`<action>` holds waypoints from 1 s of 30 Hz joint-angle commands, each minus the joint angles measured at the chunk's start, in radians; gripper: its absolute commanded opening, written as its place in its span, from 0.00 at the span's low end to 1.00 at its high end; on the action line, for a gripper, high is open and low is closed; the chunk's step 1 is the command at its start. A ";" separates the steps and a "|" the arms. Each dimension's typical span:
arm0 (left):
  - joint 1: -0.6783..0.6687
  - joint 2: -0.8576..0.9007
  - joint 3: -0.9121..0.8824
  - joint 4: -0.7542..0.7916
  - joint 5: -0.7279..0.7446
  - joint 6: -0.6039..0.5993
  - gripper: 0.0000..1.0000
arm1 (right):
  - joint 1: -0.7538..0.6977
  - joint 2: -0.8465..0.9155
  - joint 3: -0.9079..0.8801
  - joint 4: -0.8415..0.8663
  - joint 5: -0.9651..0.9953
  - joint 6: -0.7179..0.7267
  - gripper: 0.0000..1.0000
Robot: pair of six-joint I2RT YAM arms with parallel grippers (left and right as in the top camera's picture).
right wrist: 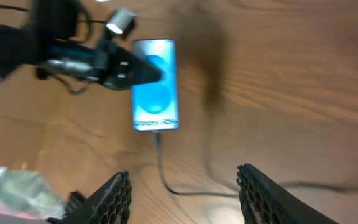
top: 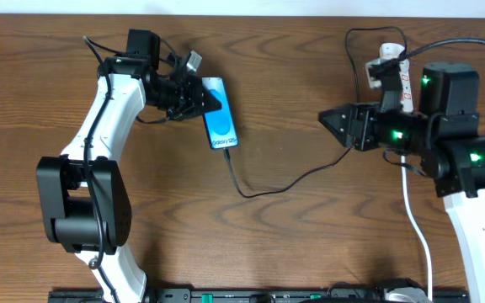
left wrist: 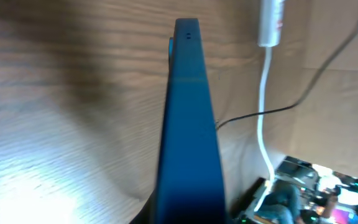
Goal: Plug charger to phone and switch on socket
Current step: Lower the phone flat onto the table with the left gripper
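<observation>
The left gripper [top: 210,101] is closed on the far left edge of the phone [top: 224,124]. It seems to pinch it, though the wrist view hides its fingers. The phone lies left of centre, screen up, with the charger [top: 259,190] tip at its near end and the cable trailing right. The right gripper [top: 331,123] hangs half open, well right of the phone. The socket [top: 391,66] lies at far right, behind that arm.

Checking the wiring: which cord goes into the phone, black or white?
The thin black charger, meeting the phone's lower edge; the thick white cord runs from the socket.
</observation>
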 commanded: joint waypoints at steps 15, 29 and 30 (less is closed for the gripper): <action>0.002 0.045 0.008 -0.062 -0.185 0.121 0.07 | -0.023 -0.003 0.018 -0.071 0.130 -0.057 0.55; 0.002 0.156 0.008 -0.009 -0.323 0.132 0.07 | -0.023 -0.002 0.018 -0.081 0.129 -0.056 0.56; 0.002 0.156 0.008 -0.001 -0.323 0.132 0.07 | -0.023 -0.002 0.018 -0.082 0.129 -0.056 0.56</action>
